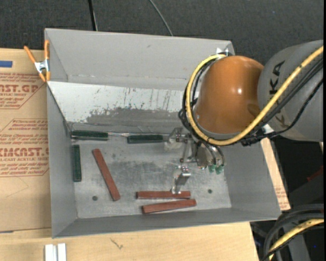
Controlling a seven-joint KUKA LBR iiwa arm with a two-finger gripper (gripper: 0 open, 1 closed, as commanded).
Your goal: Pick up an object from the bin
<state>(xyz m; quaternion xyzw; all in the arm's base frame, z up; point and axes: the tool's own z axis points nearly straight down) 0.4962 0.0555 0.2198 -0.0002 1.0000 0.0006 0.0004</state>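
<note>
I read the gripper point(179, 185) just above the right end of the upper red-brown bar point(155, 194), which lies near the front of the bin point(152, 224), its long axis running leftward; gripper opening: cannot tell, nothing visibly held.

One cam above bin point(58, 156), looking down, prob. tilted from front.
</note>
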